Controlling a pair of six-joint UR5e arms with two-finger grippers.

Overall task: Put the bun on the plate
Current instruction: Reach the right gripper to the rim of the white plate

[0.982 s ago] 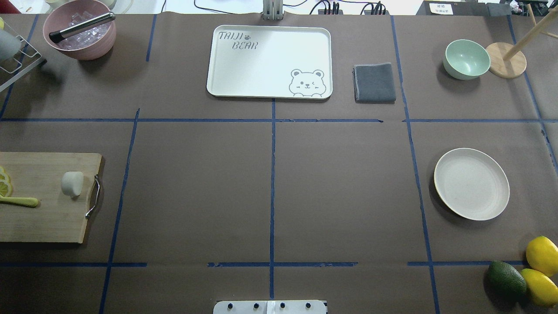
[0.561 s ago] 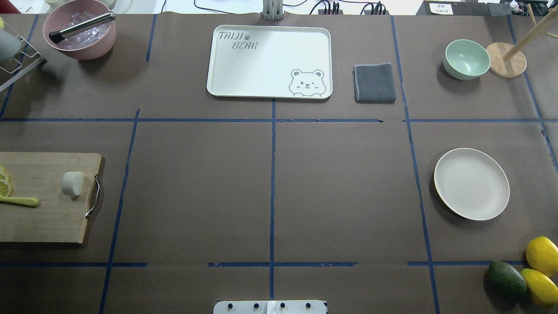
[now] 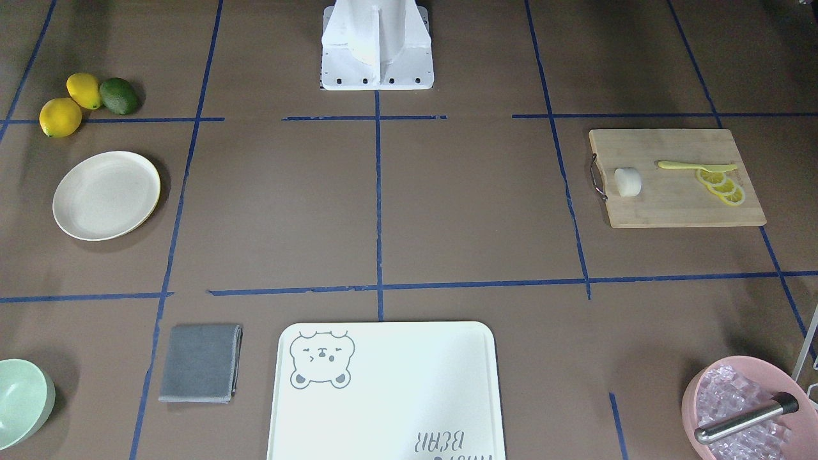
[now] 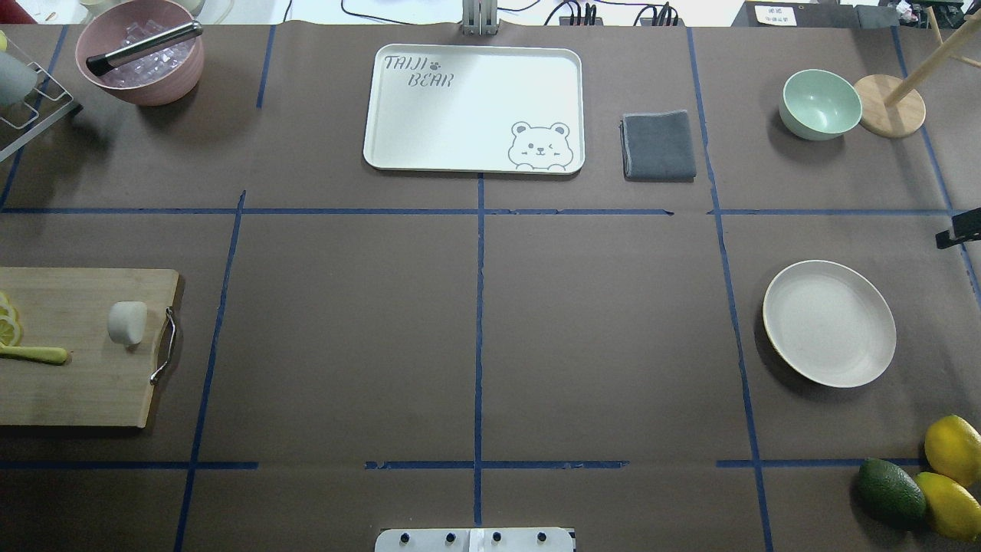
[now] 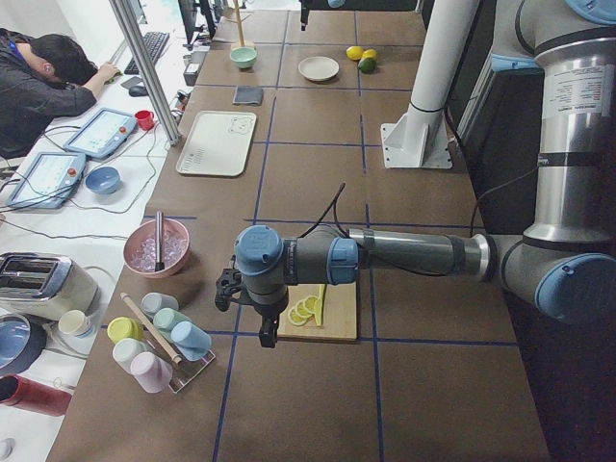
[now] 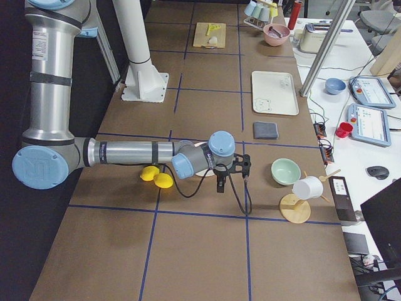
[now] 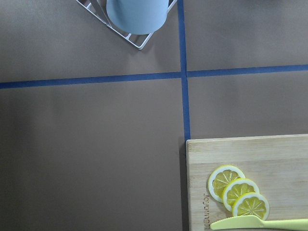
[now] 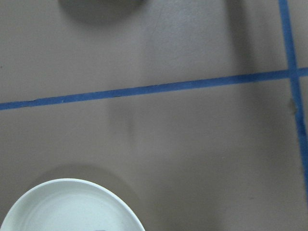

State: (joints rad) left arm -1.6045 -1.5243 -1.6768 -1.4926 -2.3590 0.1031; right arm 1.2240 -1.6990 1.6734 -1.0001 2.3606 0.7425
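Resting on the wooden cutting board (image 4: 77,383) at the left side of the desk (image 4: 345,330), the bun (image 4: 127,323) is seen close to the board's metal handle (image 4: 163,346). It is apart from the lemon slices (image 3: 721,186) and the yellow-green knife (image 3: 695,166) at the board's other end. The plate (image 4: 829,323) is set well apart from the bun, on the right side of the desk, with the whole middle of the desk between them. Two lemons (image 4: 953,448) and an avocado (image 4: 890,491) are grouped near the plate, toward the robot's side.

The left end effector (image 5: 260,332) is held above the desk beside the slice end of the board (its wrist view takes in the slices, the knife and a pale blue cup (image 7: 137,14) on a wire rack). Whether its fingers are spread or pressed together cannot be told. The right end effector (image 6: 222,182) is held above the desk near the plate, on the side toward the mint-green bowl (image 4: 820,103). Only a black sliver of it is caught at the overhead view's right edge, so its state cannot be told either.

Along the far edge are placed a bear-printed tray (image 4: 475,107), a folded grey cloth (image 4: 659,146) and a pink bowl (image 4: 142,73).
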